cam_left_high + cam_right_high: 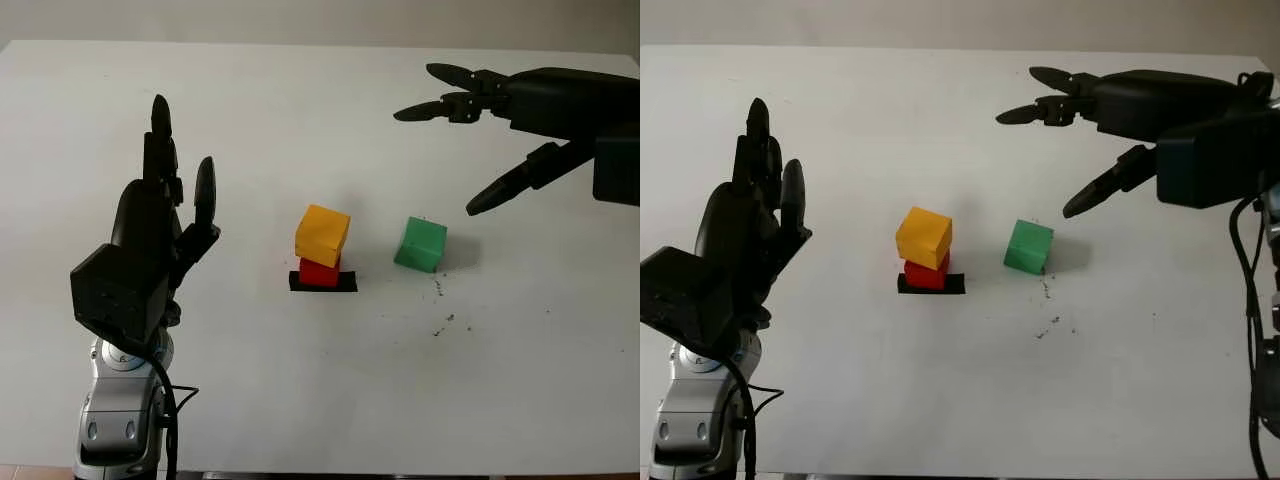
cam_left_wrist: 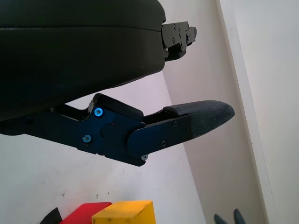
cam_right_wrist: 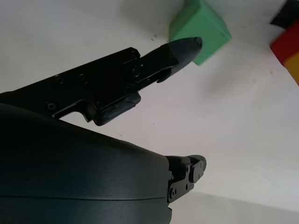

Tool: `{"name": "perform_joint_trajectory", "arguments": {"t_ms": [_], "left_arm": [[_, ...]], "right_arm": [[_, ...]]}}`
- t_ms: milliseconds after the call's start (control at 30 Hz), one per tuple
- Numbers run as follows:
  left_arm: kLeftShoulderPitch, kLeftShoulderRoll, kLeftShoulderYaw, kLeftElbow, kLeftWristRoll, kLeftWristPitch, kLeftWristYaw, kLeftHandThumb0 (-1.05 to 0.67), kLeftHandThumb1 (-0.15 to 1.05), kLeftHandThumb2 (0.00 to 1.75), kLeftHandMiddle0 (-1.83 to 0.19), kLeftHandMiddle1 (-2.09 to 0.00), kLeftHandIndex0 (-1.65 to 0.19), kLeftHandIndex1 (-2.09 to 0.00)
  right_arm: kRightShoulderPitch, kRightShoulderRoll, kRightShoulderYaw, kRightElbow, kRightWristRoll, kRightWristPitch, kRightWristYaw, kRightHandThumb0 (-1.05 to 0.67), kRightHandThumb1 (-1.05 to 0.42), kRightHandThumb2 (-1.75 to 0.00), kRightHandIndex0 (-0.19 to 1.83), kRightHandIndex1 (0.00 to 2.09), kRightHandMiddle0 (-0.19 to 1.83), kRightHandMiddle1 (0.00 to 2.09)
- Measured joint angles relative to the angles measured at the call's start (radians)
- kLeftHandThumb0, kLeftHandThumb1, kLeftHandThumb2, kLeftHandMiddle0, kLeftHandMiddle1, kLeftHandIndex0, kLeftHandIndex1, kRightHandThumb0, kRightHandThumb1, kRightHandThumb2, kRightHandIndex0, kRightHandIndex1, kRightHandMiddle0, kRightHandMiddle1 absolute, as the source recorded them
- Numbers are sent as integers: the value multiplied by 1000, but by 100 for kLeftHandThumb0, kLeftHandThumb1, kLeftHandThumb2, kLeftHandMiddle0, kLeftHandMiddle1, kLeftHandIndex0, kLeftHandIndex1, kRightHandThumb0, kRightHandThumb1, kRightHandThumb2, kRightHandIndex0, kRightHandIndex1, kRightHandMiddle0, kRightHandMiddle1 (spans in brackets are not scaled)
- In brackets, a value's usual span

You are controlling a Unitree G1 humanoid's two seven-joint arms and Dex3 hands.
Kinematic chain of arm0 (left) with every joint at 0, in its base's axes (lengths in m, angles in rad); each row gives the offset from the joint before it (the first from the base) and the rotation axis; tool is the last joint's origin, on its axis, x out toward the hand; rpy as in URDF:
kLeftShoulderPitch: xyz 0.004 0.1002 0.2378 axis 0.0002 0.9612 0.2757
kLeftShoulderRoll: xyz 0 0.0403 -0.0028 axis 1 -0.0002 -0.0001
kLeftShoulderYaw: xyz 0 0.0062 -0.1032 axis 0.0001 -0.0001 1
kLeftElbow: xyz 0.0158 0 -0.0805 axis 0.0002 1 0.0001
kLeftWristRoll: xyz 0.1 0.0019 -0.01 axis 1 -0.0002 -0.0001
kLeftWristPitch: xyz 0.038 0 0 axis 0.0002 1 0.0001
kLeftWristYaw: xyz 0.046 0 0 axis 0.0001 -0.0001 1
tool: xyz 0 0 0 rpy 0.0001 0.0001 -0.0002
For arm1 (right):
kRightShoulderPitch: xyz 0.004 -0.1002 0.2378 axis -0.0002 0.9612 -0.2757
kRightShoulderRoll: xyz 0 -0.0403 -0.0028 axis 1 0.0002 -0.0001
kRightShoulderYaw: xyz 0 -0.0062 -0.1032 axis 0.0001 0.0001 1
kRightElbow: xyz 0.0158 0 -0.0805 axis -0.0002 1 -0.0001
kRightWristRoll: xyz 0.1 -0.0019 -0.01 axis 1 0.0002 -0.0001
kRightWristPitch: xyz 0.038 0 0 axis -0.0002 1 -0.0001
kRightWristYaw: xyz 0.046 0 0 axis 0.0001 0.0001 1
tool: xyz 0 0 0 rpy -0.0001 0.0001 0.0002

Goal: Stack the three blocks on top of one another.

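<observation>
On the white table [image 1: 300, 400], the left hand [image 1: 165, 235] hangs open, well left of the stack; the right hand [image 1: 500, 125], open and empty, is nearer the green block [image 1: 420, 245], which sits below-left of its fingertips, beside the yellow block [image 1: 322, 234] atop the red block [image 1: 319, 272]

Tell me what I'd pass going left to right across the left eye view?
The robot's open black left hand → yellow cube block sitting on the red block → green cube block → open black right hand.
</observation>
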Motion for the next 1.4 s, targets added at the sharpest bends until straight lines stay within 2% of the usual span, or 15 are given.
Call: {"name": "perform_joint_trajectory", "arguments": {"t_ms": [333,633,967,1400], "left_arm": [[0,12,1,2,1,-10,-5,-79,105,68,18,-5,16,-5],[1,19,5,2,-1,-9,-6,-78,105,69,17,-6,15,-6],[1,20,4,3,3,-9,-5,-80,105,69,17,-5,15,-6],[7,22,1,2,14,-9,-6,-79,105,70,16,-6,15,-6]], "right_arm": [[70,-14,42,-37,-175,-157,-155,-40,-92,-5,-15,6,28,14],[70,-22,95,-21,-289,-222,-249,-42,-92,-5,-15,5,27,12],[52,-18,146,99,-391,-332,-414,-43,-90,-5,-11,7,36,16],[27,-1,177,141,-382,-358,-441,-43,-90,-6,-6,7,43,21]]}}
